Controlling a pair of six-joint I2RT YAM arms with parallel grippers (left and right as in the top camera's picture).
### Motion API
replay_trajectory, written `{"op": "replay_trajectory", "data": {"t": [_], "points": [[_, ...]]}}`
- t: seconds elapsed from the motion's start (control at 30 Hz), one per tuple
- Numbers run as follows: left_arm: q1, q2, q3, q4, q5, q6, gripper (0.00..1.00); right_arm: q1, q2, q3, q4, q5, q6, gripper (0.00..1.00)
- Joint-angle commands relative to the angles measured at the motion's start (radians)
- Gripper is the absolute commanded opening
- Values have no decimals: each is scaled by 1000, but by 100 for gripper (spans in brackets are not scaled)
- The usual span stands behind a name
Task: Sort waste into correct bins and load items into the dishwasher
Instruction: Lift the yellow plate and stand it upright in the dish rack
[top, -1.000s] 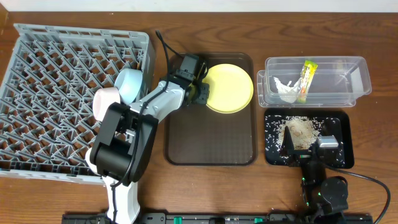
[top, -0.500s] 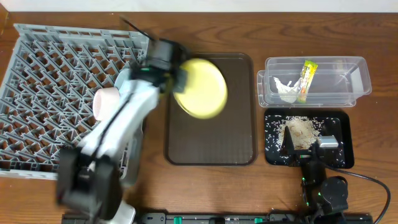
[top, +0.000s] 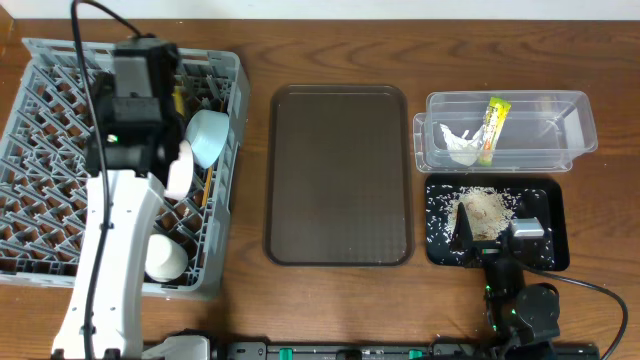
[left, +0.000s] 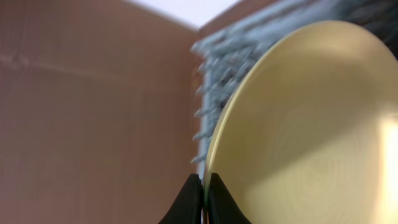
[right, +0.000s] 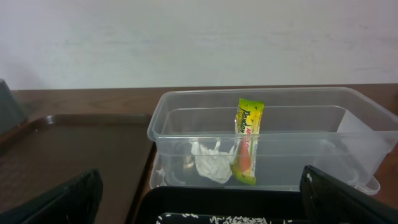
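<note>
Above the rack (top: 50, 130), my left gripper (left: 203, 182) pinched the plate (left: 311, 124) by its rim. I held it edgewise so it could slot between pegs.

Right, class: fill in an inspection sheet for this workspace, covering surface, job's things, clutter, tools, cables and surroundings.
Surface: wooden table.
Job's things: plate held on edge at the rack; blue bowl and white bowl in rack; wrapper and tissue in tub; crumbs in black tray.
Clutter: brown tray.
Tools: left tool shut on plate rim; right tool open, above black tray.
Cables: black cable over left arm; second cable from right arm.
Surroundings: pale wall behind table.
</note>
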Motion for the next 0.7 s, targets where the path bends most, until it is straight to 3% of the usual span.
{"op": "replay_trajectory", "data": {"t": [0.0, 0.67], "points": [[63, 20, -2, 27, -79, 102, 6, -18, -6, -4, 0, -1, -9, 99], [163, 241, -3, 176, -80, 195, 6, -18, -6, -4, 0, -1, -9, 99]]}}
